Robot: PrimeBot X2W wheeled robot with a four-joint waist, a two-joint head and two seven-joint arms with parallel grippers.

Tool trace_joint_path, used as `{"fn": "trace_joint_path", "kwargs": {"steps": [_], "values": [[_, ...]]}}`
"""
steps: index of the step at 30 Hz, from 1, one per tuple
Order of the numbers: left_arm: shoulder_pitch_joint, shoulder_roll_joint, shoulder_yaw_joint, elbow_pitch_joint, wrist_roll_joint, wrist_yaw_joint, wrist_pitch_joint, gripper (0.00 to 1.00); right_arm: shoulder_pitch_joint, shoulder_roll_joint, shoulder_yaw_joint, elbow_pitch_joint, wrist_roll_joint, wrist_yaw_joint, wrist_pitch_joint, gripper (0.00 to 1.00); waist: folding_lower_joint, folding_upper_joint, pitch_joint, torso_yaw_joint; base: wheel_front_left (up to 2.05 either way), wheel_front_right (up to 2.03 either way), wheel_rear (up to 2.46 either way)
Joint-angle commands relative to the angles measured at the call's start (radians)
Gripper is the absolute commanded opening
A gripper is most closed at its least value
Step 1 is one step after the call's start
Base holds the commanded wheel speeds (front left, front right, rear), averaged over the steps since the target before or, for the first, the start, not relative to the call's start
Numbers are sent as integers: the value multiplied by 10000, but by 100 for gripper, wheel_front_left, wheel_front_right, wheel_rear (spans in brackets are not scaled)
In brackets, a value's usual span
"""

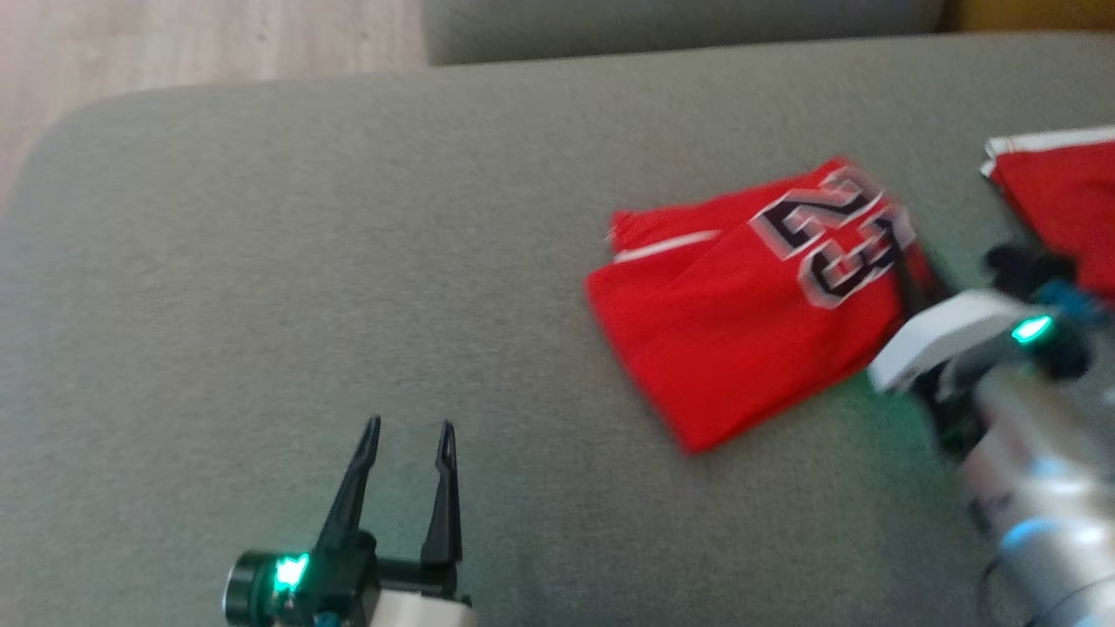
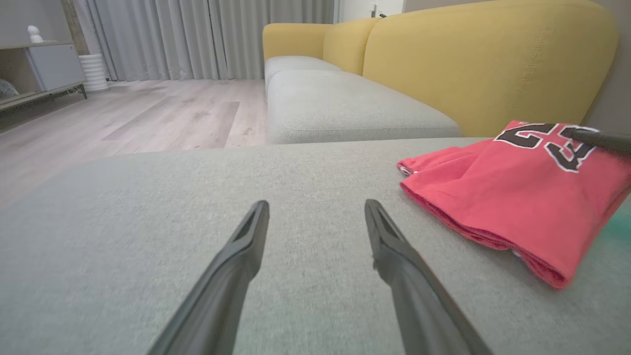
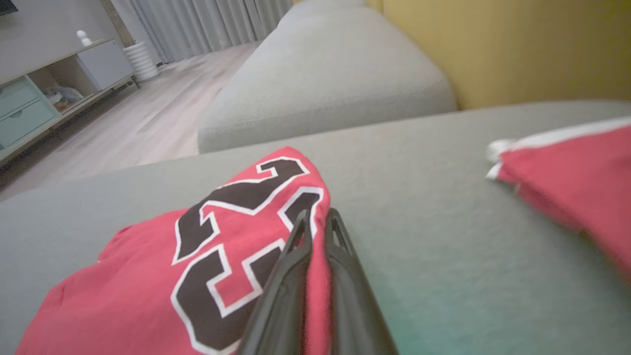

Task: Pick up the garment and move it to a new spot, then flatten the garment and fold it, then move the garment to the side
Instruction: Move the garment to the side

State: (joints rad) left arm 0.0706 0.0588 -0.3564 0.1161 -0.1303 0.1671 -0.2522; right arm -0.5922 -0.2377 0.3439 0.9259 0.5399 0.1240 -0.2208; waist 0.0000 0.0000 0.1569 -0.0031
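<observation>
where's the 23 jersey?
The jersey lies right of centre in head view on the grey cushion, right edge in the right gripper, second red garment beyond.

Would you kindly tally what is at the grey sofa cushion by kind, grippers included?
Red fabric garments: 2 (folded red jersey numbered 23, red garment with white trim)
Dark two-fingered grippers: 2 (left gripper open, right gripper shut on the jersey)
Total: 4

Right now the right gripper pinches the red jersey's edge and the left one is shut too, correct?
No: the left gripper is open, fingers apart above the cushion, as the left wrist view shows. The right gripper does pinch the edge of the jersey.
</observation>
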Motion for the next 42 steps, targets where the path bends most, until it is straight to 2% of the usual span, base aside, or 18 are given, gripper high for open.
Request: {"fn": "trace_joint_path", "kwargs": {"steps": [1,10,11,19,20,21,24,27,34,39,42], "values": [[-435,-85,312,-403,113,18,-95,100,-569,-516,196,-362,7,67,-155,0,0,0,395,-381,0,0,0],[-856,-85,333,-626,202,-12,-95,100,-1757,-3106,-40,-511,-109,67,135,0,0,0,1164,-704,0,0,0],[-856,-85,333,-626,202,-12,-95,100,-1757,-3106,-40,-511,-109,67,135,0,0,0,1164,-704,0,0,0],[-1085,-85,348,-656,361,-143,-95,100,-2360,-4829,-914,-364,-372,67,718,0,0,0,1657,-678,0,0,0],[-1110,-85,384,-680,380,-144,-95,100,-2365,-4938,-1006,-313,-441,67,810,22,0,0,1666,-660,0,0,0],[-1123,-85,437,-728,332,-126,-95,100,-2363,-4993,-1113,-261,-494,67,885,100,0,0,1653,-648,0,0,0],[-1042,-85,635,-819,-135,-96,-95,100,-2249,-4830,-1374,-162,-749,67,986,100,0,0,1440,-689,0,0,0],[-909,-85,870,-863,-494,-98,-95,100,-1921,-4386,-1643,-78,-1140,67,759,100,0,0,988,-750,0,0,0],[-391,-85,1119,-64,-805,-171,-95,100,293,-2210,-1700,-850,-1412,67,-112,100,0,0,-763,-843,0,0,0],[75,-85,1064,583,-879,-80,-95,100,2787,-542,-1384,-2327,-1177,67,-368,100,0,0,-2071,-764,0,0,0],[210,-85,980,826,-1005,-144,-95,100,4092,220,-1371,-3630,-995,67,-401,100,0,0,-2601,-658,0,0,0]]}}
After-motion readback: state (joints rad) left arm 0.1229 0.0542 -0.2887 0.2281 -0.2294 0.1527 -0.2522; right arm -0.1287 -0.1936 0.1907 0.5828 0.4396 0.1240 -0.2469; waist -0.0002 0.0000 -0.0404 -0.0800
